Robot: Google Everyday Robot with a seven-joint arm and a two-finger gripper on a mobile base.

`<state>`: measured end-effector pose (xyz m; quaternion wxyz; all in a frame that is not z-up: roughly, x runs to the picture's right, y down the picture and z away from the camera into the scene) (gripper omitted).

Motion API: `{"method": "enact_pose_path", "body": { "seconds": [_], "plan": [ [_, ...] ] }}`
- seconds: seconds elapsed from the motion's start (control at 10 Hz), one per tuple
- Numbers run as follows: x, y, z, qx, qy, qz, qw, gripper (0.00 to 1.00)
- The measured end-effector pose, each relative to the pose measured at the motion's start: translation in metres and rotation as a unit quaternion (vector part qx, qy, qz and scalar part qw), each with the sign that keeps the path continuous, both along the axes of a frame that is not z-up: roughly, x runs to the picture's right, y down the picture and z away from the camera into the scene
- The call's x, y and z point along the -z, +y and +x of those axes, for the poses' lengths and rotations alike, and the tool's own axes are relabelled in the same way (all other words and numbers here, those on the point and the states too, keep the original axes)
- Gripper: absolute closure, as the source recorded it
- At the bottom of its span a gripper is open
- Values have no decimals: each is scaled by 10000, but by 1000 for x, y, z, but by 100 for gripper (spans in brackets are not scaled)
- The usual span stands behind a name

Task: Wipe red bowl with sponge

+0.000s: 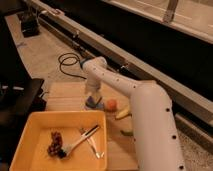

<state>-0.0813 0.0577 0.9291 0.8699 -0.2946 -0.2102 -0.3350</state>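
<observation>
Your end effector [93,98] sat spread wide just over the sponge [93,105] at the desk's [65,97] 12 o'clock, orange fruit [111,104] at the sponge's 3. Yellow tub [32,132] held utensils [86,138] and a dark clump [54,144].

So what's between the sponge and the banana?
The orange fruit, per the camera view, close to the banana. The gripper is down at the sponge.

The gripper [93,96], mid frame, hides the top of the sponge [93,105]; the arm [150,125], lower right, covers part of the table [65,95]
</observation>
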Motion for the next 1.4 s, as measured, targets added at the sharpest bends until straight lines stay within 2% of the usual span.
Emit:
{"method": "enact_pose_path", "body": {
  "seconds": [0.3,0.4,0.8,0.9,1.1,1.4],
  "plan": [
    [-4,11,4,92,86,-168,9998,35],
    [-6,15,4,91,87,-212,9997,40],
    [-4,17,2,10,27,-146,9999,79],
    [-2,17,2,-11,16,-115,9999,90],
    [6,10,0,-30,-7,10,10000,100],
    [39,-25,7,-89,29,412,9991,100]
  ]
}}
